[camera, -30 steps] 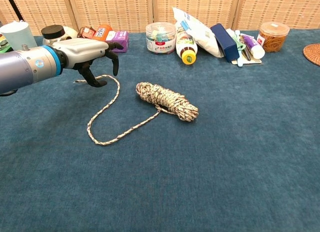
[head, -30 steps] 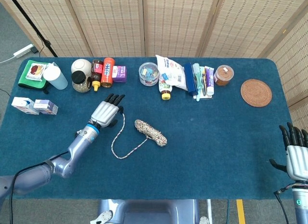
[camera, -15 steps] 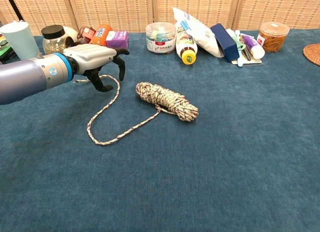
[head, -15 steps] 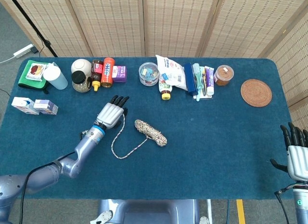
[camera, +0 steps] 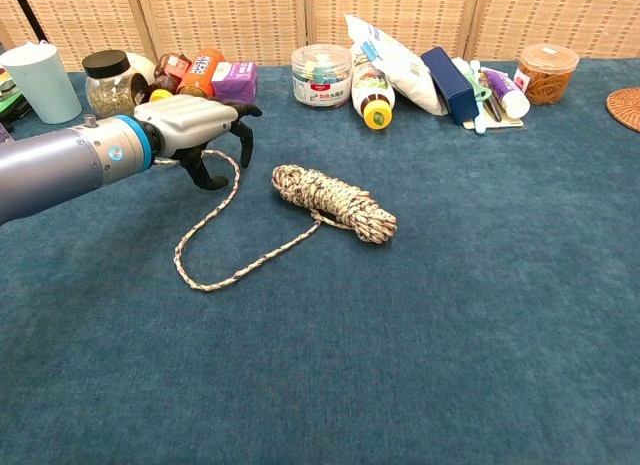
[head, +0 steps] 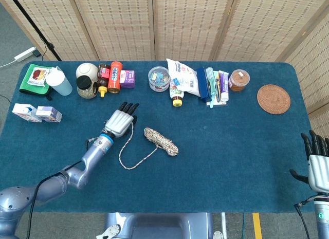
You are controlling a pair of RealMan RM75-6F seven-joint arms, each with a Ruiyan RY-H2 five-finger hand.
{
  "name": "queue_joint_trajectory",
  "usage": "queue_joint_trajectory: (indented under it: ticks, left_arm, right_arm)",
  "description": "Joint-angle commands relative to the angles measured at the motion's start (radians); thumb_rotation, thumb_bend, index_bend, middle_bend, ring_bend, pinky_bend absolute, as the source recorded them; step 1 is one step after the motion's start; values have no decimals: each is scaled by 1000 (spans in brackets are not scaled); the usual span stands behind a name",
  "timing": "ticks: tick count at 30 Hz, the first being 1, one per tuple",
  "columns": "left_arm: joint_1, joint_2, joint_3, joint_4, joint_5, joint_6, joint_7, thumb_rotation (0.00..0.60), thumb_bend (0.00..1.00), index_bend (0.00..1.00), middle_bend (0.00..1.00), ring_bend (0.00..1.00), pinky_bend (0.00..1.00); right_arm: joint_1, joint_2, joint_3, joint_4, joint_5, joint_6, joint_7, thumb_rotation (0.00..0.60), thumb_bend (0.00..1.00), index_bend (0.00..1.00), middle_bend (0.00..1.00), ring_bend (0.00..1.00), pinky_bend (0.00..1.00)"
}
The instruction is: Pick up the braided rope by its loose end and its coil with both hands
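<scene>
The braided rope's coil lies mid-table. Its loose strand loops out to the left and runs back under my left hand. My left hand hovers palm-down over the strand's far end, with fingers and thumb curved downward and apart and nothing gripped. The rope's tip peeks out beneath the wrist. My right hand is far from the rope, past the table's right front corner. Its fingers are spread and empty. It does not show in the chest view.
Along the back edge stand jars, bottles and boxes, a tub, a snack bag and a lidded pot. A woven coaster lies at the right, a cup and cartons at the left.
My left hand has slid a little to the right and lower down over the rope's end. My right hand has barely moved at the frame edge. The rope has not moved.
</scene>
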Motion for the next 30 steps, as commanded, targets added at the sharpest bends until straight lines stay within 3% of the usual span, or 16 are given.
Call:
queue_joint_trajectory:
  ticks: [1,30]
  left_arm:
    - [-1,-4,3,7,1,-3,-6,600,347,439,0,0,0]
    - [-12,-35,1,47,-13,-28,-13,600,401,518,0,0,0]
  right_arm:
    - [0,0,0,0,1,0,0,600,0,0,0,0,0]
    - [2,6,-4,-4,0,-10,13,600,0,0,0,0,0]
